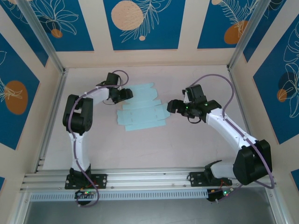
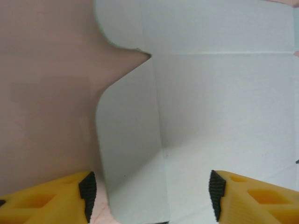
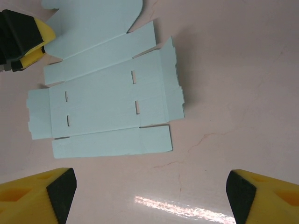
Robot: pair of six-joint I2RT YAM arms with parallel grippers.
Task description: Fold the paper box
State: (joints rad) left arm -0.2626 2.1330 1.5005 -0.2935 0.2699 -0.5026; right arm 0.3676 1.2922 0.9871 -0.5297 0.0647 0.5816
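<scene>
The left pincer (image 2: 152, 200) was seen released, its jaws set moderately apart with nothing clamped. A rounded flap (image 2: 131, 149) of the paper box (image 1: 140, 111) was straddled by the 2 fingers, closer to one pad than the other, and whether either pad touched the card could not be told. The right pincer (image 3: 150, 198) was seen released too, opened wide over bare table (image 3: 233, 93) with nothing held or touched; the sheet lay just ahead of it, apart from its fingers. The box itself was found unfolded, spread flat at the middle of the table between the 2 arms, its 4 slots and end tabs uncovered. The step in hand was judged to be the first fold of a side flap. It would be done well if the flap were raised along its scored crease rather than pinched mid-panel, while the main panel was pressed down by the right pincer so that the thin card was neither dragged nor buckled; a slow, shallow approach was thought advisable.
</scene>
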